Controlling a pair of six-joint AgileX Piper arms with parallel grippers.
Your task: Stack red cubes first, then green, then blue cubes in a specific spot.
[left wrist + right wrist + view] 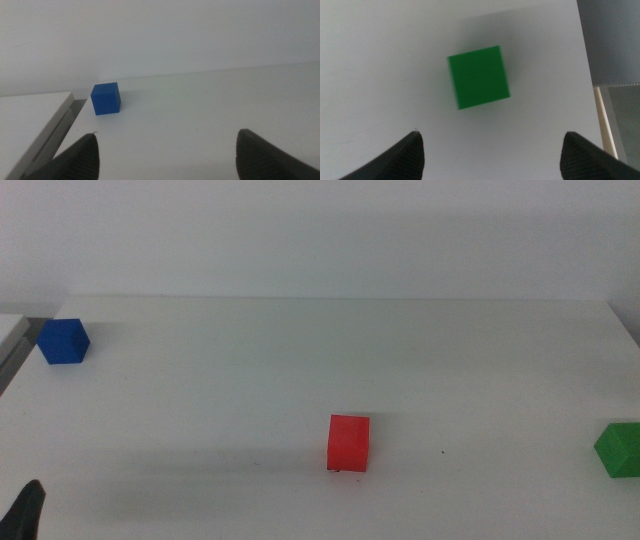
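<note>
The red cube (pixel 348 443) stands alone near the middle of the white table, with tiny dark marks (pixel 338 471) at its near bottom edge. The blue cube (pixel 63 341) sits at the far left. In the left wrist view the blue cube (pixel 106 98) lies well ahead of my open, empty left gripper (pixel 167 152). One dark jaw of the left gripper (pixel 25 515) shows at the bottom-left corner of the middle view. The green cube (pixel 620 450) rests at the right edge. My right gripper (pixel 490 150) hovers open above the green cube (pixel 479 76), apart from it.
A raised pale panel (pixel 45 127) borders the table just left of the blue cube. The table's right edge (pixel 586 75) runs close beside the green cube, with dark floor beyond. A white wall closes off the back.
</note>
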